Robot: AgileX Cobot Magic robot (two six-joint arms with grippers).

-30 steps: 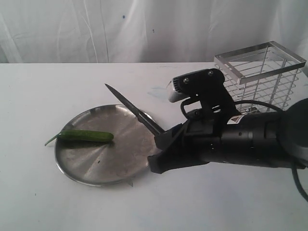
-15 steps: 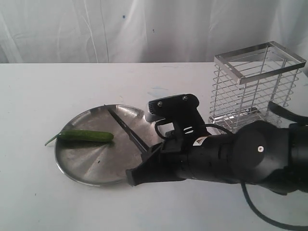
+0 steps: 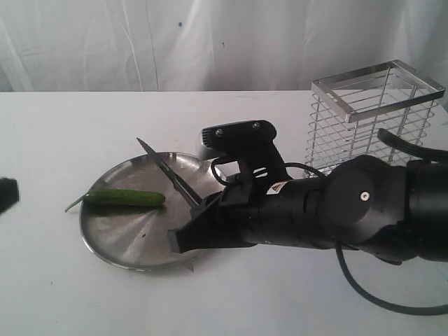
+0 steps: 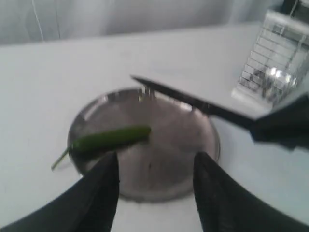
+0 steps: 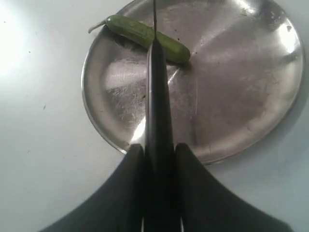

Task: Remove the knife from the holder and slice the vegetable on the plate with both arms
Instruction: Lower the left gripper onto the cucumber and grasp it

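Right pincer (image 5: 159, 151) pinching knife (image 3: 168, 176) handle; blade slants up-left above plate (image 3: 133, 245). Vegetable (image 3: 126, 198) lies left-right, stem end leftward over rim. Left pincer (image 4: 155, 164) spread.

Green vegetable (image 3: 124, 198) on steel plate (image 3: 133, 246), knife (image 3: 168, 175) tilted above, wire holder (image 3: 371, 119) upright

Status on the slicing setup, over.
Right end effector shut on knife. Left end effector open, empty. Vegetable whole on plate. Nothing blocking.

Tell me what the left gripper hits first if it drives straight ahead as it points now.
Probably the round grey steel plate, just right of the blunt end of the slender dark green vegetable; depth is unclear.
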